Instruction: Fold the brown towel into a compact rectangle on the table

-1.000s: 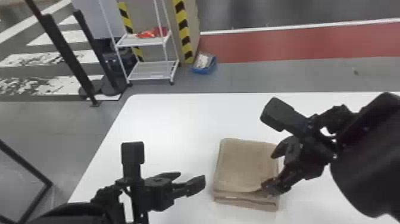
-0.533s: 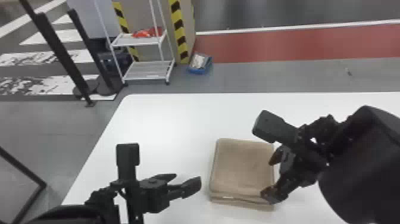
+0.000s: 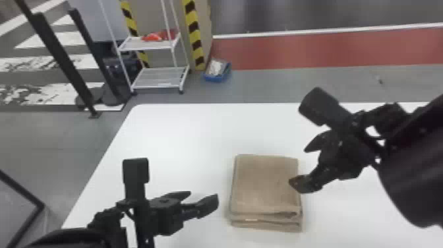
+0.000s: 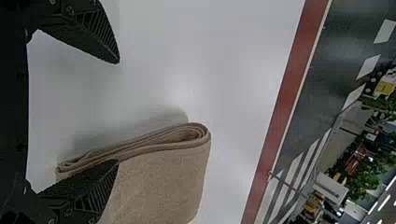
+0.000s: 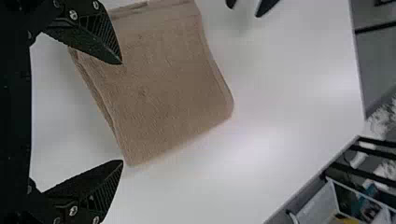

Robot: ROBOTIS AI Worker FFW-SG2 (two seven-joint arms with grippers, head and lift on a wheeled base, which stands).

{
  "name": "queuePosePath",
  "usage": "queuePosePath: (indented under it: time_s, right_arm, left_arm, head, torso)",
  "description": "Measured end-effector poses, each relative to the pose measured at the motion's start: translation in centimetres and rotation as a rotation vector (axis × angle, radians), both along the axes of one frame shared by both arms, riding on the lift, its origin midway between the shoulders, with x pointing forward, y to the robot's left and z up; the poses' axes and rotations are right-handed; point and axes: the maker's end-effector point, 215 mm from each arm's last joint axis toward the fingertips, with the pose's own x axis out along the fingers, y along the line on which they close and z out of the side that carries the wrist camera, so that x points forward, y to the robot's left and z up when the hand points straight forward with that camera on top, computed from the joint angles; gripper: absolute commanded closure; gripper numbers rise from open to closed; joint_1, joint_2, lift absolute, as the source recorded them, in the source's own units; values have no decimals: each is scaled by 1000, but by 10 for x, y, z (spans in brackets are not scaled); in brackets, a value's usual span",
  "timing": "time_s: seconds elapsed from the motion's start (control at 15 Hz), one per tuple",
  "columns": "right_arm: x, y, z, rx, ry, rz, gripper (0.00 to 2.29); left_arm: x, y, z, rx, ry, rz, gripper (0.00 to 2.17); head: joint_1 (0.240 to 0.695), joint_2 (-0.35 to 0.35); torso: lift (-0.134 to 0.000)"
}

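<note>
In the head view the brown towel [image 3: 266, 184] lies folded into a thick, layered rectangle on the white table [image 3: 184, 138]. My left gripper [image 3: 199, 199] is open to the left of it, apart from the cloth. My right gripper [image 3: 305, 167] stands open at the towel's right side, one fingertip over its right edge. In the left wrist view the towel [image 4: 159, 182] shows its looped, stacked folds beyond my open left gripper [image 4: 116, 112]. The right wrist view has the towel's flat top [image 5: 159, 84] by my open right gripper [image 5: 122, 112], with nothing held.
Beyond the table's far edge stand a white wheeled rack [image 3: 158, 77] and a blue box [image 3: 217, 70] on the floor. Black posts [image 3: 62, 62] rise at the far left.
The right gripper has shifted slightly off the towel's near right corner and now uncovers more of that edge. The left gripper and the towel stay nearly where they were on the table.
</note>
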Motion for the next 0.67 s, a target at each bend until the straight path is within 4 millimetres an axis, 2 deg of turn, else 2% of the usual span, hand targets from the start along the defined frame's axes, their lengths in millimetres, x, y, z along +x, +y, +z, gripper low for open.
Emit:
queuePosePath:
  time_s: [0.07, 0.13, 0.27, 0.33, 0.4, 0.47, 0.53, 0.67]
  right_arm:
    - [11, -5, 15, 73, -29, -76, 87]
    - [18, -13, 21, 129, -49, -151, 87]
    - [27, -35, 11, 221, -96, -311, 87]
    - [28, -46, 2, 248, -119, -374, 87]
    - [26, -59, -9, 279, -154, -441, 87]
    - [24, -68, -13, 311, -199, -487, 87]
    - [23, -74, -14, 358, -256, -521, 87]
    - [17, -79, -10, 420, -368, -560, 87]
  left_arm:
    - [3, -1, 5, -5, -13, 9, 134]
    - [5, -3, 11, -10, -31, 15, 130]
    - [24, 0, 37, 9, -153, 64, 120]
    - [38, 4, 58, 28, -258, 108, 117]
    - [50, 8, 88, 41, -398, 165, 113]
    - [54, 10, 113, 46, -512, 212, 113]
    - [53, 10, 137, 48, -627, 254, 113]
    - [39, 8, 162, 46, -765, 315, 113]
  head:
    - [695, 154]
    - [695, 145]
    - [695, 107]
    - [695, 97]
    - [695, 89]
    - [695, 80]
    - [695, 71]
    - [695, 60]
  torso:
    - [-124]
    - [-124]
    - [-124]
    - [-124]
    - [-124]
    - [-124]
    - [-124]
    - [-124]
